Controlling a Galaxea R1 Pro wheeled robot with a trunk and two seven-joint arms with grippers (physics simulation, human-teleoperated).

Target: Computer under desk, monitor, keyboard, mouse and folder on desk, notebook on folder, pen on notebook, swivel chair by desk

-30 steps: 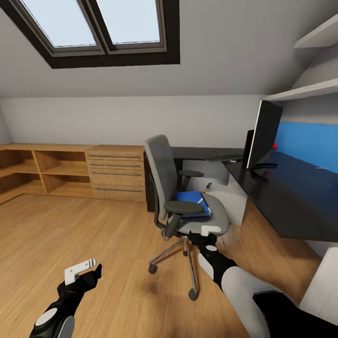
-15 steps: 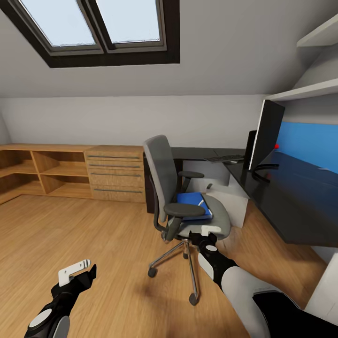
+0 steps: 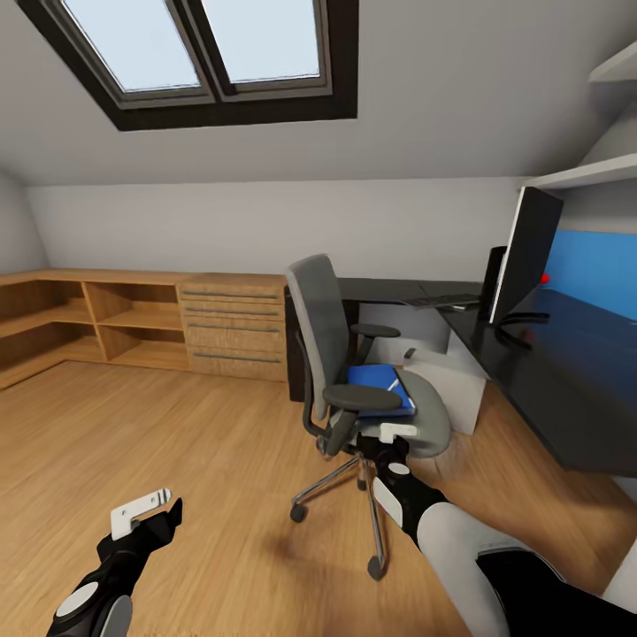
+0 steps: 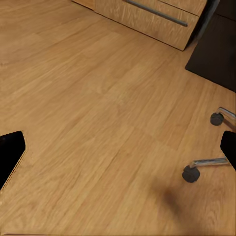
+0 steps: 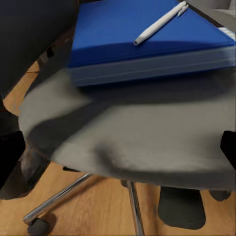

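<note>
Folder: the blue folder (image 3: 380,387) lies flat on the seat of the chair (image 3: 354,372), toward the back of the seat; its white page edges face the right wrist camera (image 5: 147,69).
Pen: a thin white pen (image 5: 160,23) lies slantwise on the folder's cover, near its far edge.
Chair: it stands on the wood floor (image 3: 177,442) just off the surface's corner, seat turned toward the surface; the front rim of the grey seat is bare.
Right jaws: the right gripper (image 3: 395,440) sits just at the seat's front rim, below the near armrest; the dark fingertips show at both sides of the right wrist view, wide apart, with nothing between them.
Left jaws: the left gripper (image 3: 146,513) hangs low over bare floor, well apart from the chair; its fingertips stand wide apart in the left wrist view, nothing held. Two chair castors (image 4: 191,173) show near it.
Surface: the glossy black desk (image 3: 566,389) runs along the right wall and turns along the back wall. The monitor (image 3: 526,257) stands on it edge-on, and the keyboard (image 3: 442,301) lies beyond it near the corner.
Computer: the pale tower (image 3: 460,380) stands under the surface behind the chair.
Open room: broad bare floor lies left of the chair, up to the oak cabinet (image 3: 141,323).
</note>
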